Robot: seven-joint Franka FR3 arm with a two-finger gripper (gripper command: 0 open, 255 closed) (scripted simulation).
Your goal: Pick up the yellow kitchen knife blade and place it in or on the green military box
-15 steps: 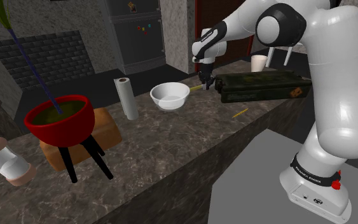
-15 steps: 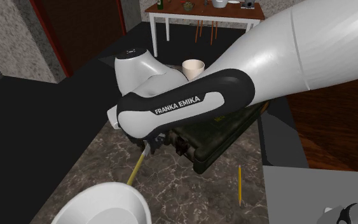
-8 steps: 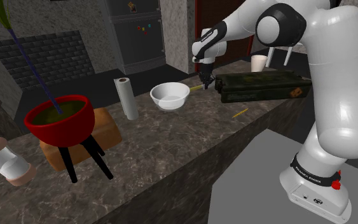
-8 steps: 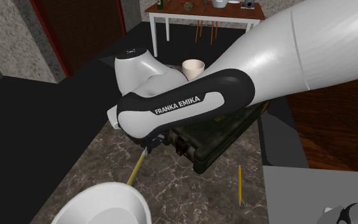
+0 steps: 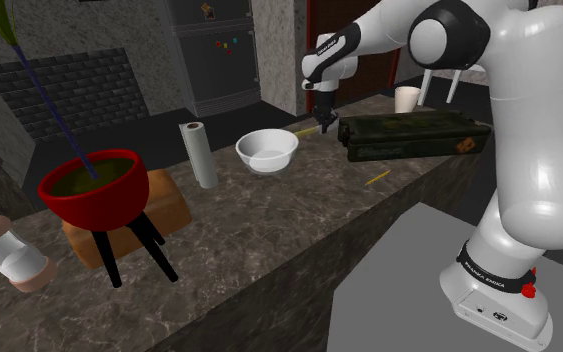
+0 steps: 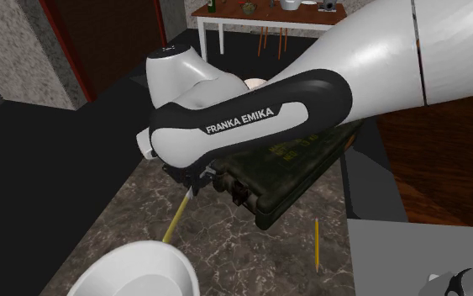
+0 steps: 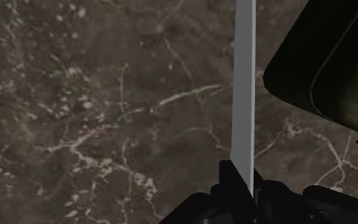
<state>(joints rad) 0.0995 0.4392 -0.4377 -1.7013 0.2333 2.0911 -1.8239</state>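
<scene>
The dark marble counter point(image 5: 299, 215) carries everything here, and the white arm point(image 5: 539, 130) reaches over it from the stand. In the shoulder view the long green box point(image 5: 414, 135) lies at about three o'clock from the hand, with the white bowl point(image 5: 267, 150) at about eight o'clock. The yellow knife point(image 6: 176, 220) is the slimmest thing in play. It runs from the gripper point(image 7: 250, 188) toward seven o'clock in the second exterior view, and its far tip points at the bowl's rim. I cannot tell whether that tip is clear of the stone. The step in hand looks like the lift before the carry, and the grip sits at one end of a long thin blade, so it may pivot if the hand is jerked. A straight, steady rise would be wise until the hanging end is above the box's top edge. After that comes a sideways sweep toward three o'clock, with the blade turned along the lid so it does not lie across it and slide off. The near corner of the box stands just beside the hand, so height should come before travel. In the wrist view the blade is drawn pale grey. The black fingers point(image 7: 229, 191) are clamped on its near end, one on each flat side, and the rest of it runs away from them at twelve o'clock past the box's dark corner.
</scene>
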